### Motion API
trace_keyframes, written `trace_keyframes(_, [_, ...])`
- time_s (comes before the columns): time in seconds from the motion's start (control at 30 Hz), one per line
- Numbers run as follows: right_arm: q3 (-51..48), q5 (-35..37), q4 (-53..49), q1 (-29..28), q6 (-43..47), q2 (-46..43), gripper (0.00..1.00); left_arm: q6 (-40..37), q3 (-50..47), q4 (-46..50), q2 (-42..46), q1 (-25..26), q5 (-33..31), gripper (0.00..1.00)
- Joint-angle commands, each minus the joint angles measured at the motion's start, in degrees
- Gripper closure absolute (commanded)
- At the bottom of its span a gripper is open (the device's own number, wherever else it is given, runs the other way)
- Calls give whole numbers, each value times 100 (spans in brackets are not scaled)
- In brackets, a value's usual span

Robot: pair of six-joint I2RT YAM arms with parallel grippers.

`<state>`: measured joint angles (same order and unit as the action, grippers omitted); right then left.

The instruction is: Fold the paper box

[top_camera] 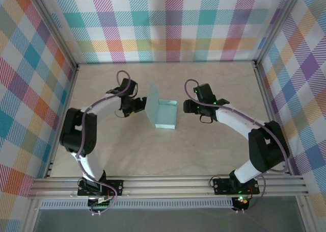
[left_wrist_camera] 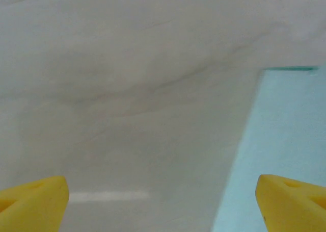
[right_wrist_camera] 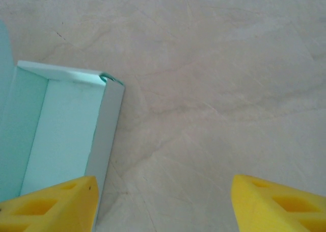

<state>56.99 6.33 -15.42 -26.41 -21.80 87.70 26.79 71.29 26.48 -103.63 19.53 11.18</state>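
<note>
The paper box (top_camera: 165,114) sits near the middle of the pale, marble-veined desk (top_camera: 214,150), between the two arms. It is thin mint-blue card, partly formed into a shallow rectangular tray with raised side walls and an open top. One tall flap (top_camera: 152,105) stands up along the tray's left edge, leaning a little.

The left tool (top_camera: 137,106) is just beside that flap, on its outer side. In the left wrist view its yellow fingers (left_wrist_camera: 33,201) stand wide apart at the bottom corners with nothing clamped. The blue card rises on the right, close to the right-hand finger, and I cannot tell whether they touch.

The right tool (top_camera: 192,107) is near the tray's right wall, slightly apart from it. In the right wrist view its yellow pads (right_wrist_camera: 277,201) are also spread and grip nothing. One pad shows in front of the tray's near wall. The tray's far corner (right_wrist_camera: 104,78) is slightly crumpled where two walls meet.

Pastel checked panels (top_camera: 178,18) enclose the desk on three sides.
</note>
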Motion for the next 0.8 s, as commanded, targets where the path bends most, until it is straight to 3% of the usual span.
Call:
trace_keyframes(0.0, [-242, -237, 147, 235, -28, -425, 31, -265, 755, 224, -537, 388, 379, 6])
trace_keyframes(0.27, [-800, -441, -59, 771, 179, -1391, 30, -330, 2256, 561, -1770, 1003, 1171, 6])
trace_keyframes(0.47, [-985, -518, -163, 1012, 316, -1632, 29, -298, 3025, 663, -2264, 1149, 1886, 6])
trace_keyframes(0.6, [-995, -694, -125, 1194, 292, -1633, 30, -381, 2991, 708, -1990, 1088, 1300, 5])
trace_keyframes(0.77, [-943, -1063, 91, 1531, 114, -1361, 31, -294, 2187, 417, -1100, 844, 294, 3])
